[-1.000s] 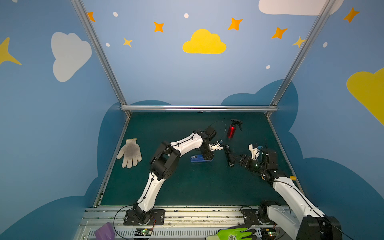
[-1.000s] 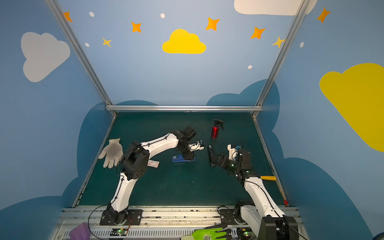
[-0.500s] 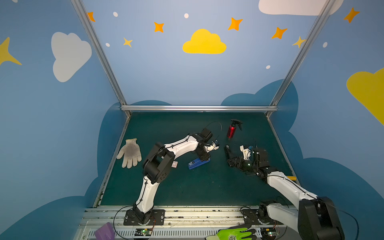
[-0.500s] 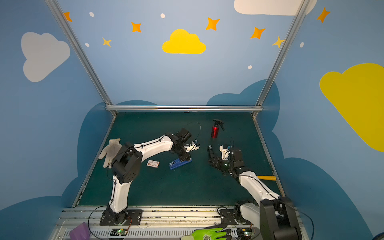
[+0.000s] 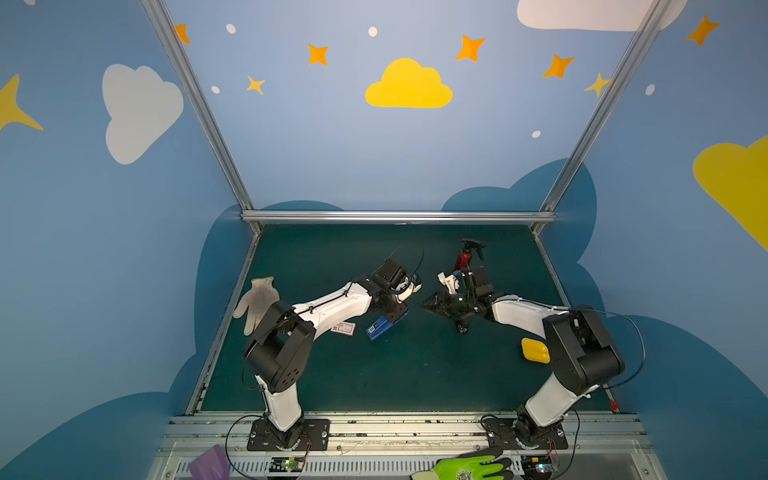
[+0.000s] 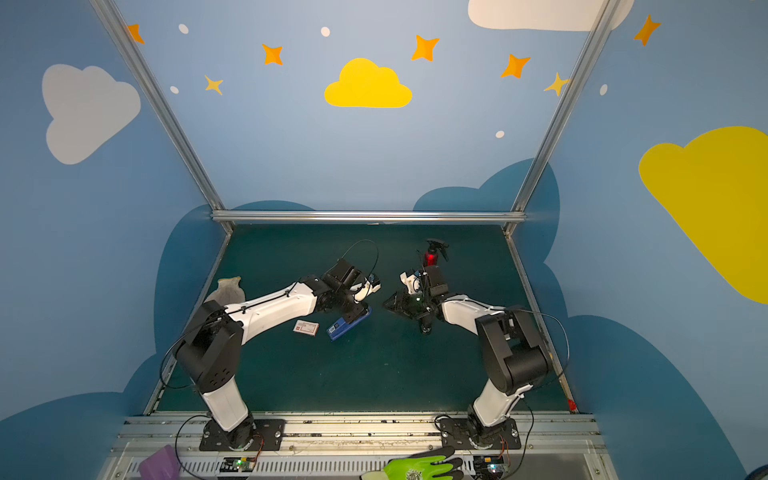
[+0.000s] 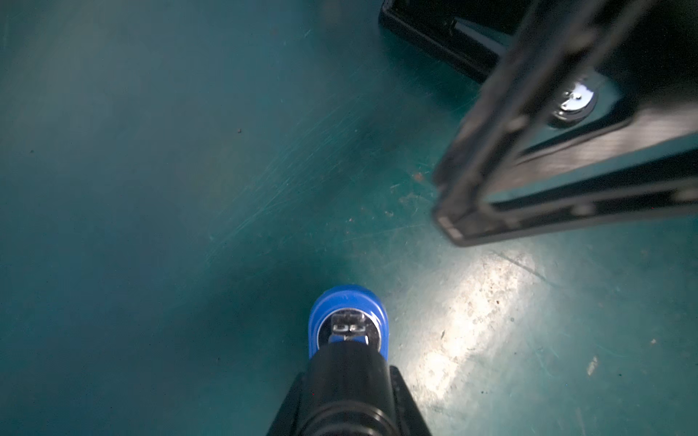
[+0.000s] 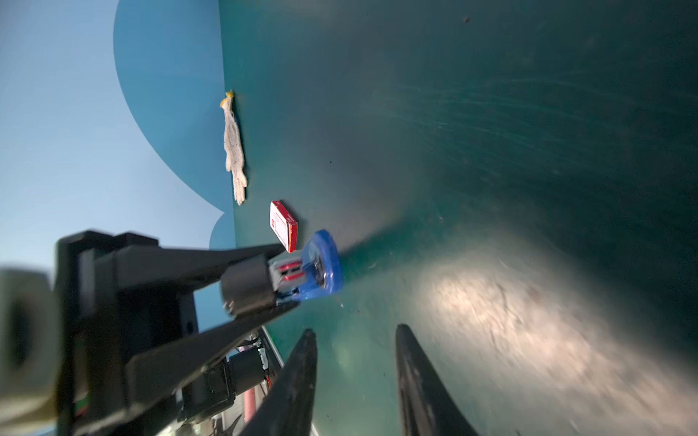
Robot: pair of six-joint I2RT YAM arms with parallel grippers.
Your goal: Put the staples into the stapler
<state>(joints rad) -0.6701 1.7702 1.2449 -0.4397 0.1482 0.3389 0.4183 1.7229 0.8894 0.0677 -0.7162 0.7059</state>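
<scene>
— Blue walls (image 5: 374, 166) painted with clouds and stars close in a dark green tabletop (image 5: 395, 374). How do things lie in a top view?

— The box of staples (image 5: 343, 328) lies flat on the tabletop, just beside the blue stapler (image 5: 380, 327). The left gripper (image 5: 395, 312) is clamped on the stapler's far end. The right gripper (image 5: 426, 304) points toward it from near by and touches nothing.

— What does the left wrist view show?

— The stapler's blue nose (image 7: 347, 309) pokes out past the left gripper, low over the tabletop. The right gripper's black frame is close but apart from it. The box is out of this view.

— And the right wrist view?

— The right gripper's fingers (image 8: 298, 377) stand a little apart, with nothing between them. Beyond them, the left gripper pinches the stapler (image 8: 321, 264) from two sides. The box (image 8: 283, 224) sits just behind it, and no tray shows. A white glove (image 8: 234, 151) lies farther off.

— So how far along is the job?

— Early, by the look of it. The stapler is gripped, but no strip of staples is out and nothing looks loaded. The stapler has to be opened and the box's tray slid out. Then a strip must be taken, seated in the stapler, and the stapler shut.
</scene>
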